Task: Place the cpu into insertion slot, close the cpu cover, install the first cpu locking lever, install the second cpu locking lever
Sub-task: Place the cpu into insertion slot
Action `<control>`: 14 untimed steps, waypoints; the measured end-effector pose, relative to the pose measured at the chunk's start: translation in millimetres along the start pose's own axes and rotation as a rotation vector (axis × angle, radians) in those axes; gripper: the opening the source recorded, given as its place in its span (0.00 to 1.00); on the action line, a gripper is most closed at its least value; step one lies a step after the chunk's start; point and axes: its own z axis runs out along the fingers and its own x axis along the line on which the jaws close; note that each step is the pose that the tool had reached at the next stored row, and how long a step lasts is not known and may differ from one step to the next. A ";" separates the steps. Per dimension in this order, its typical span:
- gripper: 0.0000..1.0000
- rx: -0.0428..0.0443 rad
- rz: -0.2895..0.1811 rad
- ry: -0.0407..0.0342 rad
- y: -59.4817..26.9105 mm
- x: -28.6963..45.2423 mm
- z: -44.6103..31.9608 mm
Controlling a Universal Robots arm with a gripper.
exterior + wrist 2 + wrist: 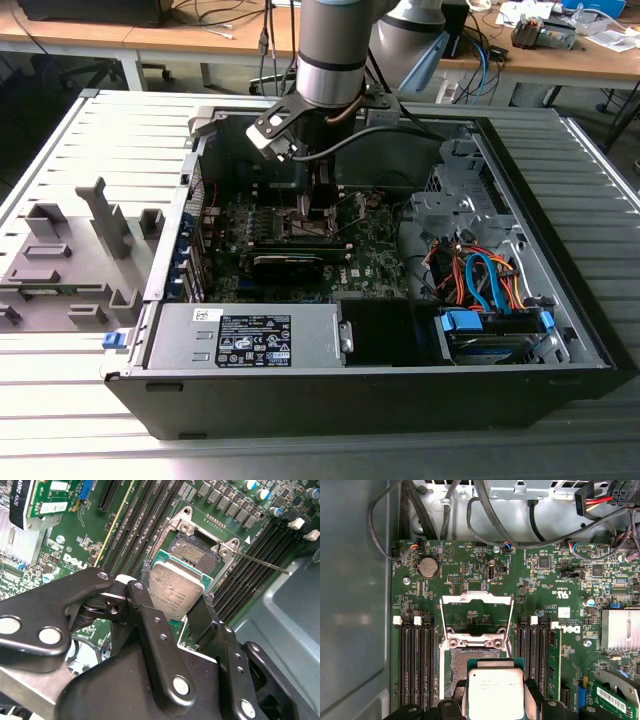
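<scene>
Holding the cpu (175,594) metal-face-up — the gripper (176,588) grasps it near the insertion slot (196,555).

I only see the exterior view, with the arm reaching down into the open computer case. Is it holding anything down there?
Observer: Yes. In both wrist views the gripper is shut on a square silver chip.
Visitor: Is it in its socket?
Observer: Not seated. In the second wrist view the chip overlaps the socket, and part of the pin field is bare.
Visitor: Anything covering the socket?
Observer: No. In the first wrist view the metal cover stands swung open beyond it.
</scene>
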 end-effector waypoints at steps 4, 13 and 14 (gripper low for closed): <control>0.54 0.0000 0.000 0.0000 0.0 0.0 0.7; 0.54 0.0000 0.000 0.0000 0.1 0.1 2.2; 0.54 0.0000 0.000 0.0000 0.1 0.1 2.4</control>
